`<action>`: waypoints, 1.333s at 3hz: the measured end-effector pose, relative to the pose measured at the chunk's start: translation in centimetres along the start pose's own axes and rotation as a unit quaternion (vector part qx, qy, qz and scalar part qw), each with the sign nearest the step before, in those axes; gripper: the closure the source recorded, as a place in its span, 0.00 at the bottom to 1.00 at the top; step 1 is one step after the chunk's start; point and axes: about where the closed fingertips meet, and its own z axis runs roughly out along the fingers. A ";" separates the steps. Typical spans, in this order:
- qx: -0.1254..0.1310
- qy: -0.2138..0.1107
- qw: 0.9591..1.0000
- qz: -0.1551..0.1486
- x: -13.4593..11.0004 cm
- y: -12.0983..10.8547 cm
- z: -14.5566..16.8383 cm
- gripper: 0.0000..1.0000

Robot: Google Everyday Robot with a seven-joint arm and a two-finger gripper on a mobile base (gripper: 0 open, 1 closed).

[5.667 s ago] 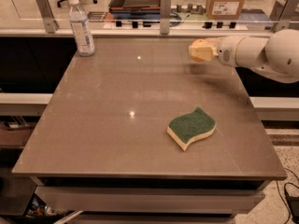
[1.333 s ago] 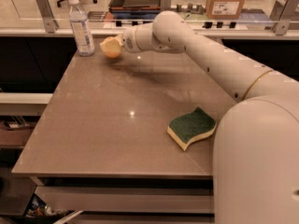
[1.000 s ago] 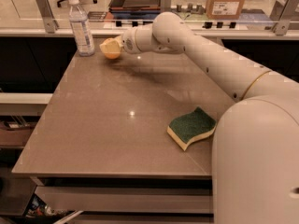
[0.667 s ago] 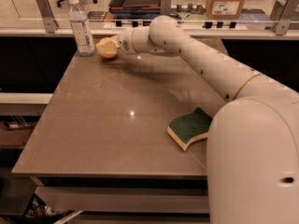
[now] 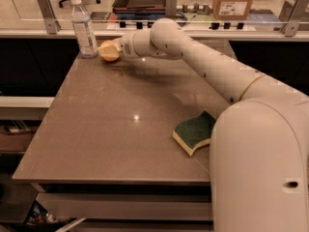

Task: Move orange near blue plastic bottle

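The arm has swung from the right edge to the far left corner of the smooth brown table point(image 5: 96, 134). There the hand point(image 5: 114, 50) clasps the round orange point(image 5: 107, 52), just beside the tall clear plastic bottle point(image 5: 84, 30). A wavy green-and-yellow sponge point(image 5: 193, 132) lies well apart.

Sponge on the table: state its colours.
Sponge green on top, yellow edge, in camera view; end effector at the orange.

Gripper point(image 5: 114, 49) with orange point(image 5: 107, 52) just beside bottle point(image 5: 84, 30); bare tabletop point(image 5: 96, 129) between them and sponge point(image 5: 193, 130).
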 end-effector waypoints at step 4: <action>-0.003 0.001 1.000 0.000 -0.1 0.3 0.3 0.00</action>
